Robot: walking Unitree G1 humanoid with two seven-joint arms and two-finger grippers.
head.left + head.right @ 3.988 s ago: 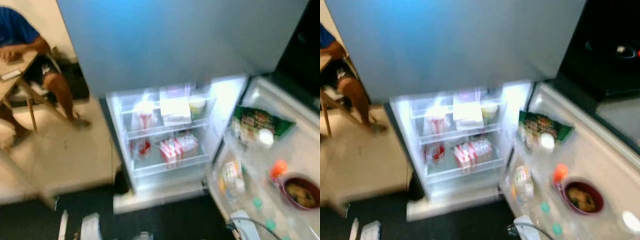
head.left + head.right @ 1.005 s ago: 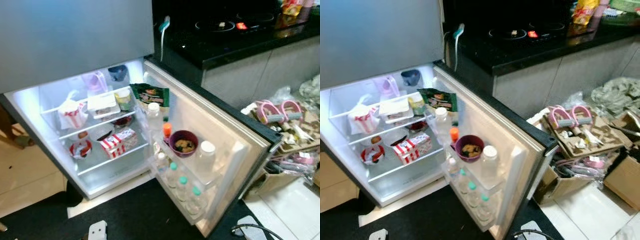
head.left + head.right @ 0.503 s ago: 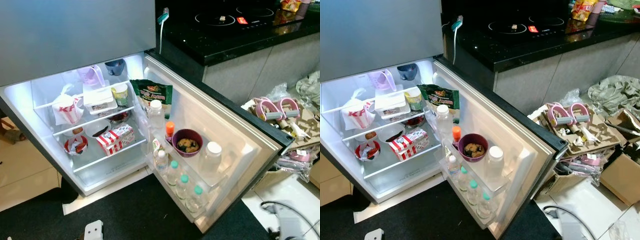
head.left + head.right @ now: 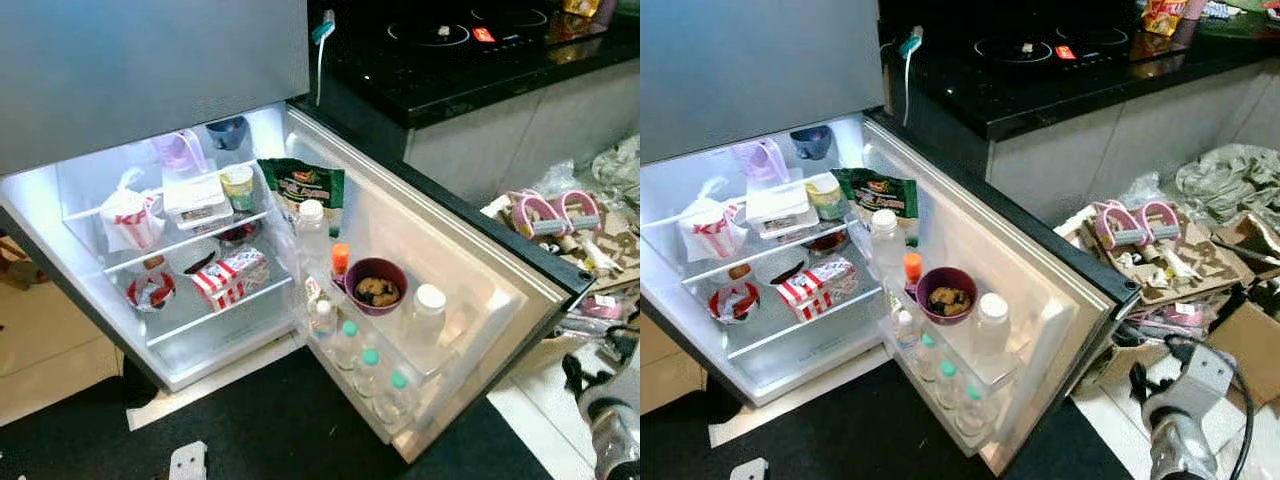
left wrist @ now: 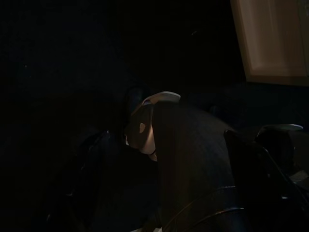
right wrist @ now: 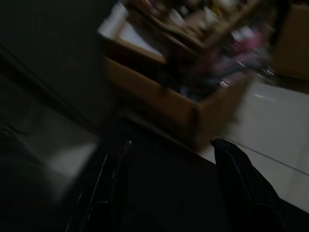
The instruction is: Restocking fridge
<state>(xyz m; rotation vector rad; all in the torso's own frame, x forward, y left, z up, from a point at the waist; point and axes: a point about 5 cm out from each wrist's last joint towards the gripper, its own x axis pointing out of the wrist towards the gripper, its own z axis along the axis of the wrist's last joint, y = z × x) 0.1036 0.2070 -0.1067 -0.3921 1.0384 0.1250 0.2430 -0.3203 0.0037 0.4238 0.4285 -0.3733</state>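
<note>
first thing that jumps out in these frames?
The lit open fridge, shelves stocked with a red-and-white carton and white bag. Its open door holds a purple bowl and green-capped bottles. The right gripper, fingers apart, faces a cluttered cardboard box beside the fridge.

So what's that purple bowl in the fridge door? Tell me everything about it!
The purple bowl is round and dark purple, looks like plastic, and has no lid. It stands upright on a shelf of the open fridge door. Inside is some lumpy brown food. An orange-capped bottle stands close on one side and a clear jar with a white lid on the other. Bottles with green caps sit on the shelf below.
</note>
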